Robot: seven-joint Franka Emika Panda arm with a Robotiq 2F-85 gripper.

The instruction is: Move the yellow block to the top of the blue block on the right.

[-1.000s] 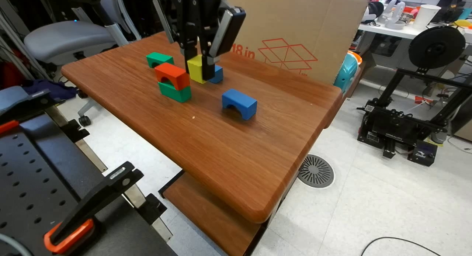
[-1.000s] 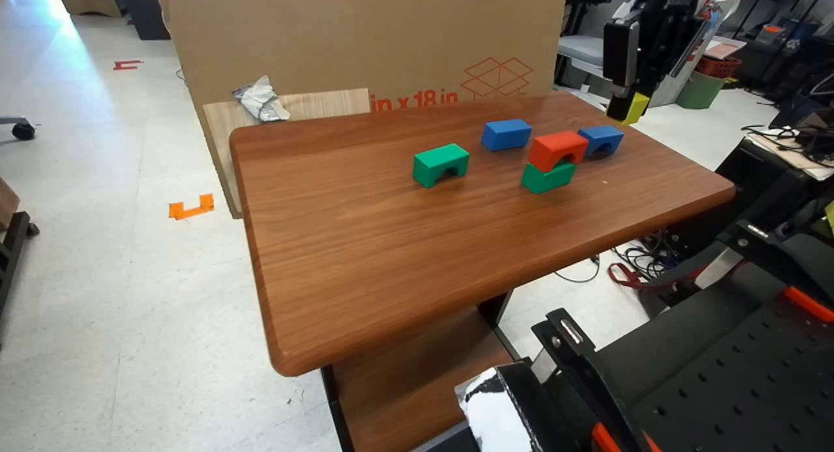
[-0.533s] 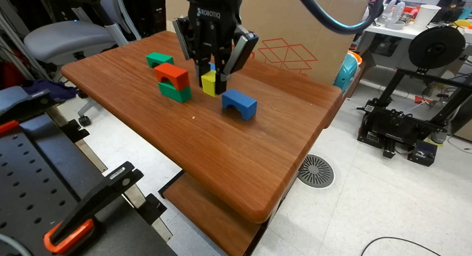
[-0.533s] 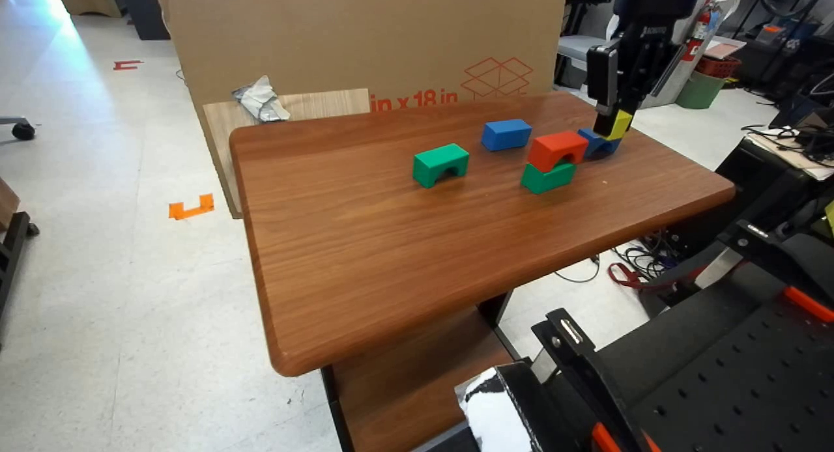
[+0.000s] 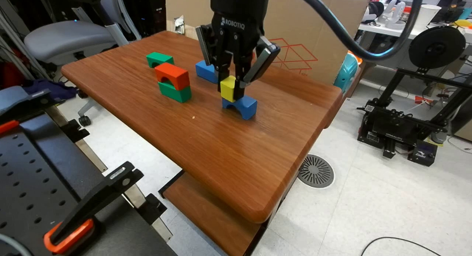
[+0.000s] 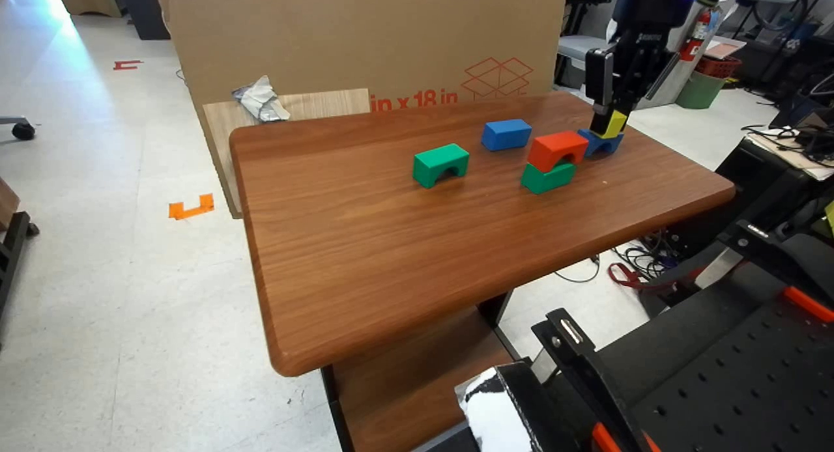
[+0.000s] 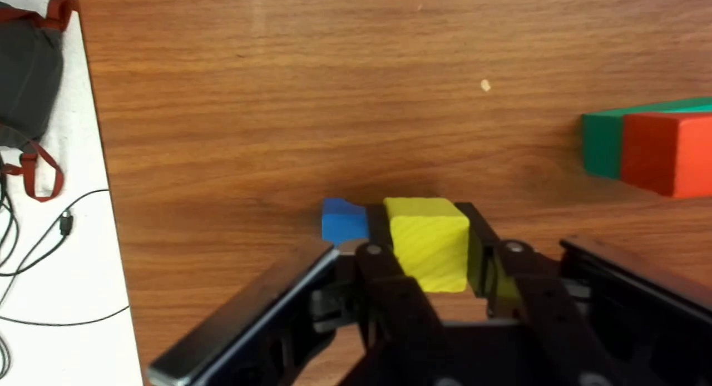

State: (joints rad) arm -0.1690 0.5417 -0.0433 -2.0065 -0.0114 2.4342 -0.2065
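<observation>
Gripper (image 7: 428,238) partly closed, holding yellow block (image 5: 228,89) nr ctr of frame in exterior view, over left end of blue block (image 5: 246,108); contact unclear. Cube prob. light, stiff, sturdy, w/ little slip; best hold: opp. flat sides, approx. mid-ht.

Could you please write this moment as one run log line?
gripper: closed on yellow block | yellow block: over blue arch block, contact unclear | release: not yet | red arch block: stacked on green block
</observation>
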